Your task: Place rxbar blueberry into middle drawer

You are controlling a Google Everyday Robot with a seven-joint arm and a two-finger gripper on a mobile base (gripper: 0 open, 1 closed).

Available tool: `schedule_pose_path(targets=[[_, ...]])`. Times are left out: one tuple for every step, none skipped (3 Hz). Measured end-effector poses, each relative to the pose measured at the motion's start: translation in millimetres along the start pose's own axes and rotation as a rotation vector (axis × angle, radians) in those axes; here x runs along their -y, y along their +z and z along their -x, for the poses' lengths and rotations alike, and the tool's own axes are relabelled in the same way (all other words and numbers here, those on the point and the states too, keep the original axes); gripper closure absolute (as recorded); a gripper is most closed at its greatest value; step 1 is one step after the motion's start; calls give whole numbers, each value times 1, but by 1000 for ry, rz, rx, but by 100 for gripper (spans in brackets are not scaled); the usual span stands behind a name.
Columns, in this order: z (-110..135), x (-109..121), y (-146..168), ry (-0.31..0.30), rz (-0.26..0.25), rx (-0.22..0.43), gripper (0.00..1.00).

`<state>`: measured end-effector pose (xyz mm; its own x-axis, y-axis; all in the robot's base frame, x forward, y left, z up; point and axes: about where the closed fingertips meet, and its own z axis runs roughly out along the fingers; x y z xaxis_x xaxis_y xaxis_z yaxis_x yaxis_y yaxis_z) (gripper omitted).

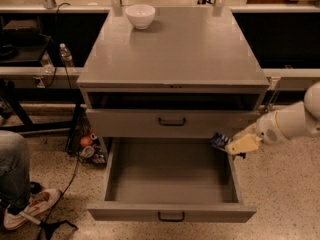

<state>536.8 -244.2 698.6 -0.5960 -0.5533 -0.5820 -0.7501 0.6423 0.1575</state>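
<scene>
A white bowl (140, 15) stood on the grey cabinet top (190, 54); the gripper (226, 145) held the rxbar blueberry (218, 140) at the middle drawer's (170, 176) right wall.

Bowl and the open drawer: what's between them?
Camera view: bare cabinet top, then the shut upper drawer front. The gripper holds the rxbar blueberry over the right edge of the middle drawer.

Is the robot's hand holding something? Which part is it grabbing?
Yes. The gripper, by the right back corner of the open middle drawer, holds the rxbar blueberry by its right end; the rest pokes out left.
</scene>
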Motion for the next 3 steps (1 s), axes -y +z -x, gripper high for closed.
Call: schedule_pose_path(targets=[[-33, -2, 32, 54, 54, 19, 100], [-33, -2, 32, 54, 54, 19, 100], [-44, 1, 51, 62, 80, 36, 100]])
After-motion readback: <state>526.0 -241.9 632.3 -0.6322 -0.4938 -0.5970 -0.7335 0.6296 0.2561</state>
